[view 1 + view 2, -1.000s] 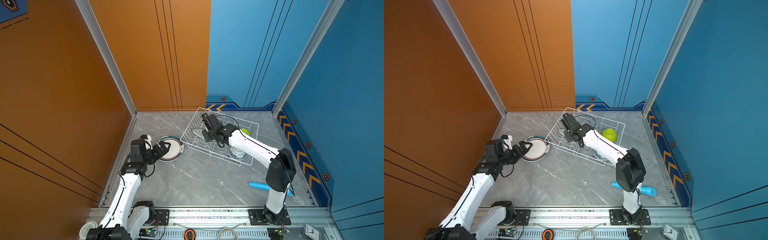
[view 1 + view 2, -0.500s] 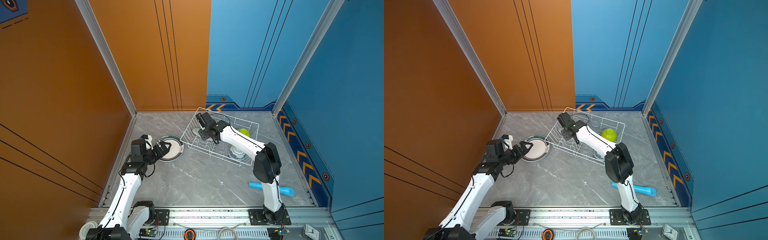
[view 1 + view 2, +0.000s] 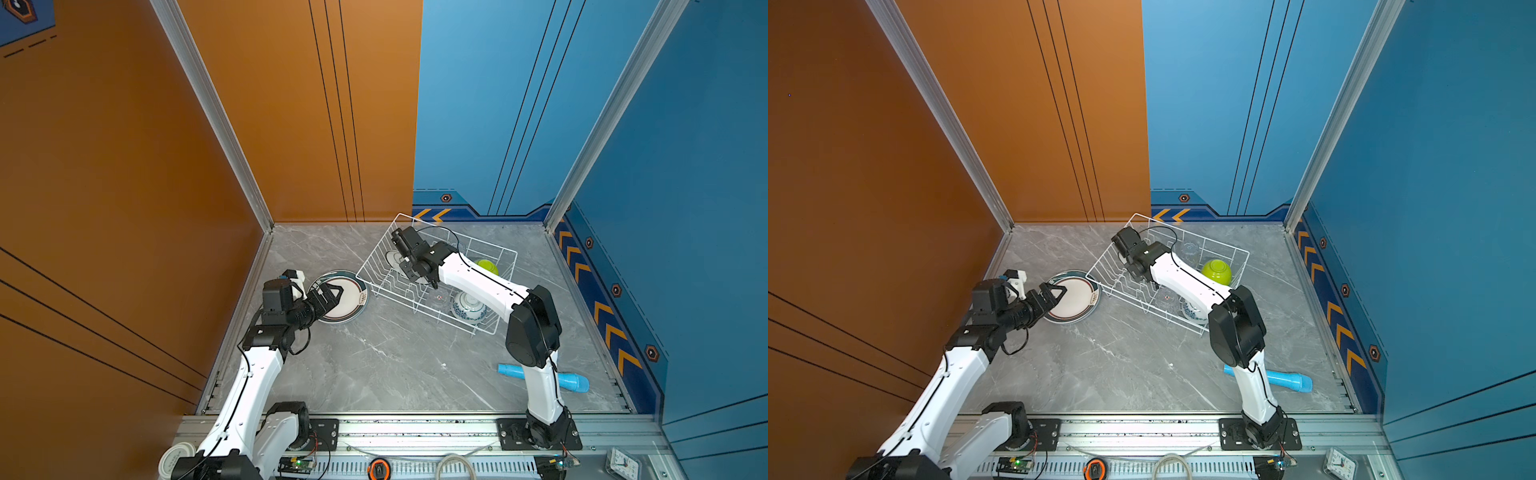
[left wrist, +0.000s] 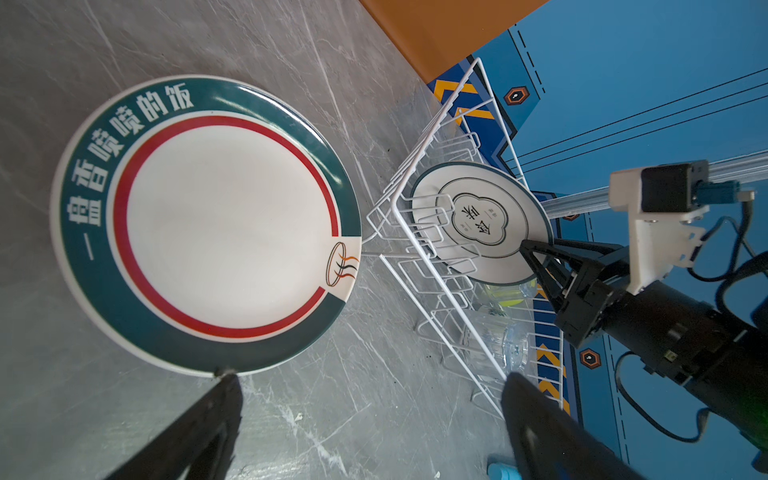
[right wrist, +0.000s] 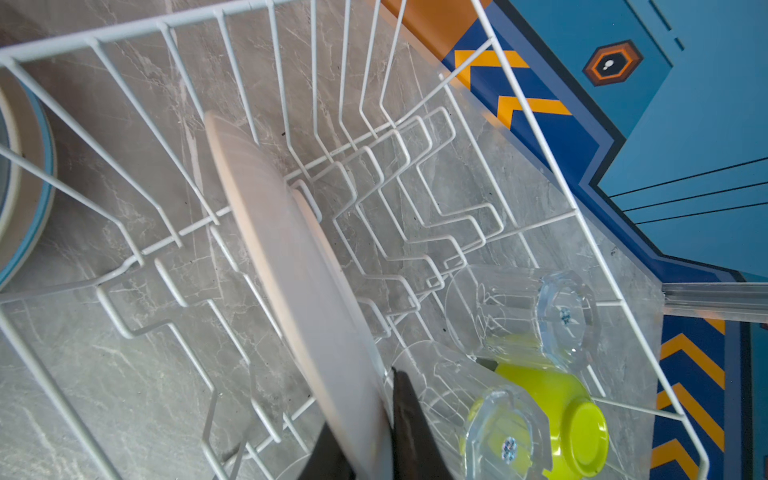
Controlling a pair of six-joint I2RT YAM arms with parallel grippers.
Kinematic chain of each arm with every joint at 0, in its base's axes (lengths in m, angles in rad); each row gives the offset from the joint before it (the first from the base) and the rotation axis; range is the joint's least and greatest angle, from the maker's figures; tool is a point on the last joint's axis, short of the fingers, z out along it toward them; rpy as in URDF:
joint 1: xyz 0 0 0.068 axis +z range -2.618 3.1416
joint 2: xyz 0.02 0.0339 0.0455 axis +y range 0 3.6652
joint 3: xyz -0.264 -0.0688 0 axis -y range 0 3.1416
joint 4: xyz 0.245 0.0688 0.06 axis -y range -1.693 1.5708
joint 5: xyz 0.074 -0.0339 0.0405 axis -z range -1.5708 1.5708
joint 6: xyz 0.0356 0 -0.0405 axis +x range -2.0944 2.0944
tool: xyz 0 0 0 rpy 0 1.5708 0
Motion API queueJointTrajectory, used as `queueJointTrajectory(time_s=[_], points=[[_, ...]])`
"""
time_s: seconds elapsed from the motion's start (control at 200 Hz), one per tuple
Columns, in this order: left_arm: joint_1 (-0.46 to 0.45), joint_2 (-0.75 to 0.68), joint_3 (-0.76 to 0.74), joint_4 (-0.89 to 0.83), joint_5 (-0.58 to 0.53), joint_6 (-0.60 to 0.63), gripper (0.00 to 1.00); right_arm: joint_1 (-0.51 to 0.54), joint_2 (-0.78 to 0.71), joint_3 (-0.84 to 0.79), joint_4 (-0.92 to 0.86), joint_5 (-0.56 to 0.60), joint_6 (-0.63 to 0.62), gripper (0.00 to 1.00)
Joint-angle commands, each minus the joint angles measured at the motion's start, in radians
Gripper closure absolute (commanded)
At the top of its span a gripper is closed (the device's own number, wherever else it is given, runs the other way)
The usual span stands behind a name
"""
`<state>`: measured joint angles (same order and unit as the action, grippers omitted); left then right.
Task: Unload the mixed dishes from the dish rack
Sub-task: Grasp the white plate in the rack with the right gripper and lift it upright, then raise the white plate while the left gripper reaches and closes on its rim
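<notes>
Arm (right): it has reached deeper into the rack (image 3: 386, 286) than a moment ago, toward the rack's upper left corner in both top views.
Right gripper (image 4: 540, 259): its fingers were apart a moment ago. Now they pinch the rim of the standing plate (image 4: 478, 220).
Left gripper (image 3: 332, 294): spread wide as before, hanging over the flat plate (image 3: 353, 301) left of the rack.
Meaning: one plate looks done, and the standing plate seems ready to lift out next. The bowls and cups wait.
Table (image 3: 395, 365): flat, grey stone look, pale veins.
Rack: thin white wire, slanted sides, zigzag rows. It sits right of middle in both top views.
Flat plate: round and shiny, with a dark green rim, a red ring and a white middle.
Standing plate: round, smooth and white, on its edge between the wires.
Green bowl (image 3: 487, 266): bright and smooth, in the rack's upper right part.
Patterned bowl (image 3: 467, 307): white with blue marks, in the rack's lower right part.
Cups (image 5: 519, 307): clear ridged glass, just beside the green bowl.
</notes>
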<state>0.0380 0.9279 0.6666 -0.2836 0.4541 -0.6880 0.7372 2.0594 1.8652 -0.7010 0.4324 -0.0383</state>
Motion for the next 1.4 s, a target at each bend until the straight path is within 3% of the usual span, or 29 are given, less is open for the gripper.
queueJointTrajectory(time_s=[0.0,0.951,1.136,1.396], points=[[-0.004,-0.021,-0.025,-0.006,0.009,0.001,0.02,0.017,0.006,0.035,-0.011,0.020,0.036,1.00],[-0.023,-0.021,0.000,0.038,-0.010,-0.044,0.02,0.031,-0.189,0.068,-0.009,0.056,0.056,1.00],[-0.061,-0.009,0.011,0.054,-0.028,-0.053,0.02,0.029,-0.266,0.009,0.001,0.054,0.117,1.00],[-0.135,0.025,0.020,0.122,-0.050,-0.061,0.02,0.020,-0.452,-0.197,0.086,-0.060,0.267,1.00]])
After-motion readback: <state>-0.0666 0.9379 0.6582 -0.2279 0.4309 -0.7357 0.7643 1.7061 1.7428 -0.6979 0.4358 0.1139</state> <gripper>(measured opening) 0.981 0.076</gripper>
